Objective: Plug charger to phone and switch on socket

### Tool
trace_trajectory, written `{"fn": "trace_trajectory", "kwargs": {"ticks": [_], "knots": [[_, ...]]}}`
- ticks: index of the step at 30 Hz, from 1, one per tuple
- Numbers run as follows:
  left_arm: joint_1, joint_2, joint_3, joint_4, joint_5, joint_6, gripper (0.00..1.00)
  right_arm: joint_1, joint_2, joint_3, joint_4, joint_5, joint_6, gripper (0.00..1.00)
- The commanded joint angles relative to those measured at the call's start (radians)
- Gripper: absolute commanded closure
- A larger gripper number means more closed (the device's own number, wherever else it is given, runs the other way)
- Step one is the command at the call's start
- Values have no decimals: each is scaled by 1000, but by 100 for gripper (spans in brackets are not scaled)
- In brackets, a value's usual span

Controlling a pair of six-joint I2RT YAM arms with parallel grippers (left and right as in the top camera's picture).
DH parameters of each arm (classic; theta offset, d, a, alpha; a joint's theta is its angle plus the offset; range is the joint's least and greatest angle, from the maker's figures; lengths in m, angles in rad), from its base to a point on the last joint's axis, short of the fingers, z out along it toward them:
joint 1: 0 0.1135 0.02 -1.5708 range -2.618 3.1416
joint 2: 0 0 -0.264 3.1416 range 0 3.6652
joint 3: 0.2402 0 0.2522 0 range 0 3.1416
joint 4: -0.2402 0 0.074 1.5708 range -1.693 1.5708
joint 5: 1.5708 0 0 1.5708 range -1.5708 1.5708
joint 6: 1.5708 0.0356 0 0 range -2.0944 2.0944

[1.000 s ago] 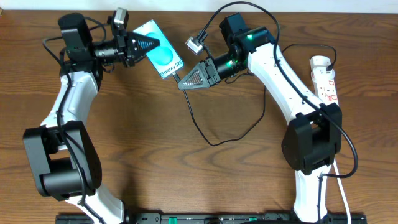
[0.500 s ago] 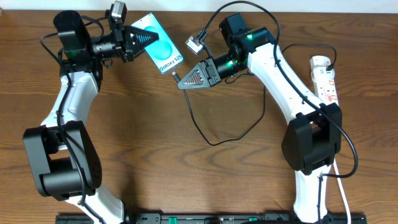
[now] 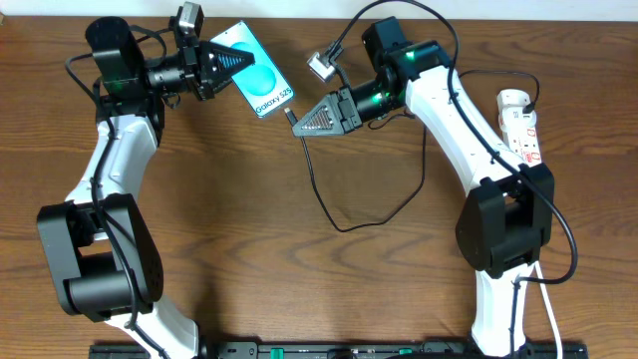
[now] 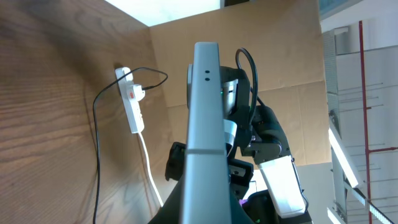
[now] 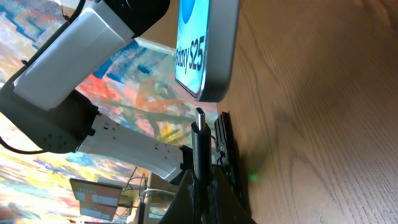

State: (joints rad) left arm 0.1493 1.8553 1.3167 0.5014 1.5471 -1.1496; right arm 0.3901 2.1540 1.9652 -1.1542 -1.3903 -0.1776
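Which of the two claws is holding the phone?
The left gripper: it clamps the phone, while the right gripper holds only the charger plug, just short of it.

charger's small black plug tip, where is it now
In the right wrist view the small black plug tip sits in the right gripper, just short of the bottom edge of the turquoise-screened phone, not yet inserted.

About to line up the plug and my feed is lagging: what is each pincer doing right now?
Left pincer: closed on the phone.
Right pincer: closed on the charger, near its plug tip.
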Motion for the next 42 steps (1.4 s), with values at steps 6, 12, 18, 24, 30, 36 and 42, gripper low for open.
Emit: {"fn": "trace_trajectory", "kwargs": {"ticks": [6,12,18,24,30,36,42], "knots": [[2,-13,10,10,26,-4,93,5,-9,4,3,-18,-22,99],[-6,-13,10,10,26,-4,93,11,-9,4,7,-19,-21,99],[-22,-13,10,10,26,8,93,19,-9,4,10,-19,-21,99],[-24,-13,10,10,26,11,93,31,-9,4,10,-19,-21,99],[-24,-13,10,10,26,11,93,29,-9,4,11,-18,-21,99],[-24,-13,10,10,26,11,93,23,-9,4,10,-17,-21,99],[-24,-13,10,10,26,11,93,21,-9,4,10,-14,-18,99]]}}
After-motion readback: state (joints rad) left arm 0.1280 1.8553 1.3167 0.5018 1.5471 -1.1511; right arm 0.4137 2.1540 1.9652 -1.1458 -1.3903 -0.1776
